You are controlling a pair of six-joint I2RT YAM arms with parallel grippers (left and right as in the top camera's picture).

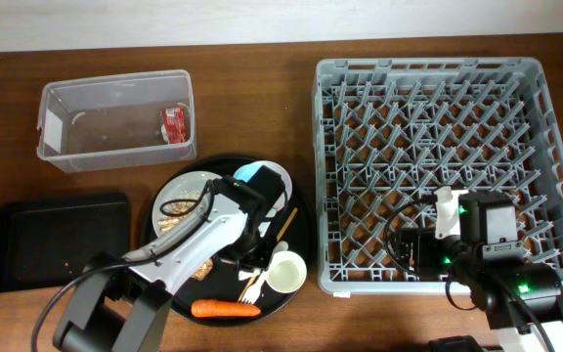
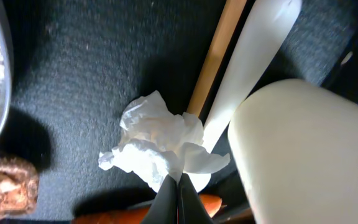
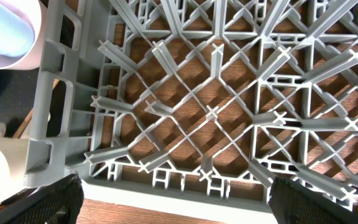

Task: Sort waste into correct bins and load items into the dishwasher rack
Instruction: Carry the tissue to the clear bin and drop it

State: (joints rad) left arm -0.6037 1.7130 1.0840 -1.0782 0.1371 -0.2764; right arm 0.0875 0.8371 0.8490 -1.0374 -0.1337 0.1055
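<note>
The left claw is clenching tight on one crumpled white tissue, pinching its near edge. The tissue is lying on the big round black tray. It is resting against one thin wooden chopstick and one white fork, which are lying side by side. One small white cup is standing just beside the tissue. One orange carrot is lying at the front edge of the round tray, and one small brown lump is sitting near it. One white round plate is sitting on the left part of the same tray, with beige food scraps lying on it. One light blue cup is sitting at the back of the tray, partly hiding behind the left arm.

Two bins are sitting to the left. One clear plastic tub is holding one small red wrapper. The print on the wrapper is too small to read. One shallow black tray is lying in front of the tub.

One grey dishwasher rack is sitting on the right of the brown wooden table. The right claw is hanging wide open, gripping nothing, over the near left corner of the rack.
</note>
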